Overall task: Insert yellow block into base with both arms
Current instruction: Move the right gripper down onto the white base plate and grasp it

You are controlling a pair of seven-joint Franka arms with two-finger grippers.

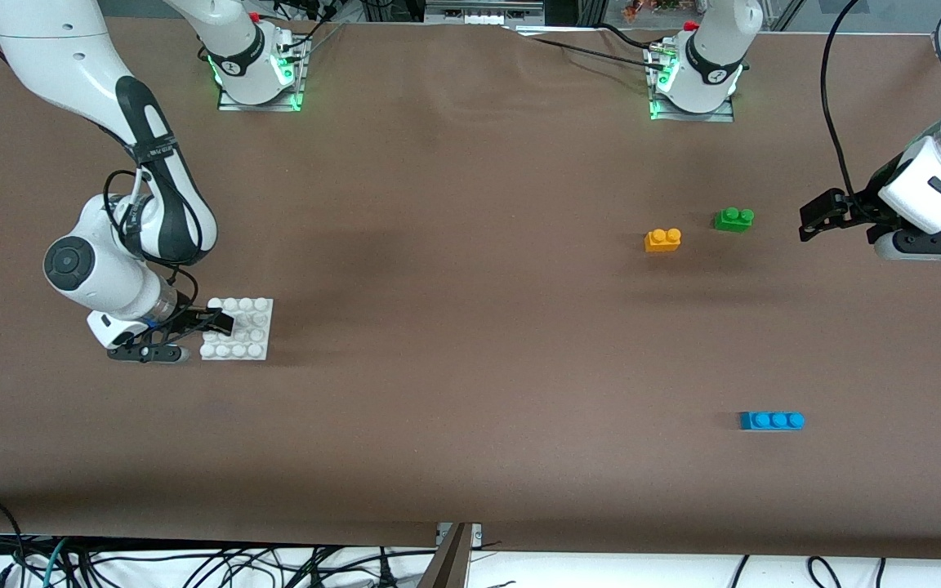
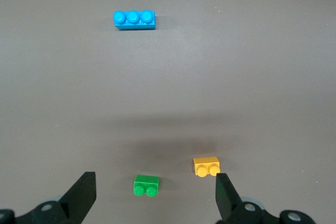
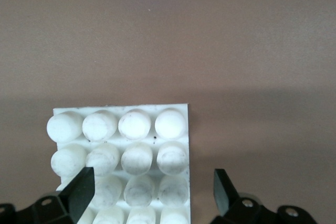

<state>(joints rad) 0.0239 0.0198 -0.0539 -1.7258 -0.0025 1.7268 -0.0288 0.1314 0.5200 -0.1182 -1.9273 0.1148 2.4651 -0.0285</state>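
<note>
The yellow block [image 1: 662, 239] lies on the brown table beside the green brick [image 1: 733, 219]. My left gripper [image 1: 812, 219] is open and empty over bare table, toward the left arm's end from the green brick. In the left wrist view the left gripper [image 2: 153, 196] looks onto the green brick [image 2: 146, 185], and the yellow block [image 2: 206, 166] shows close to one finger [image 2: 227, 196]. The white base [image 1: 250, 327] lies at the right arm's end. My right gripper [image 1: 213, 322] is open, low over the base's edge. In the right wrist view the right gripper [image 3: 152, 190] straddles one edge of the base [image 3: 123, 129].
A blue three-stud brick [image 1: 772, 420] lies nearer to the front camera than the yellow block; it also shows in the left wrist view [image 2: 134, 19]. Brown cloth covers the table between the base and the bricks. Cables hang below the table's front edge.
</note>
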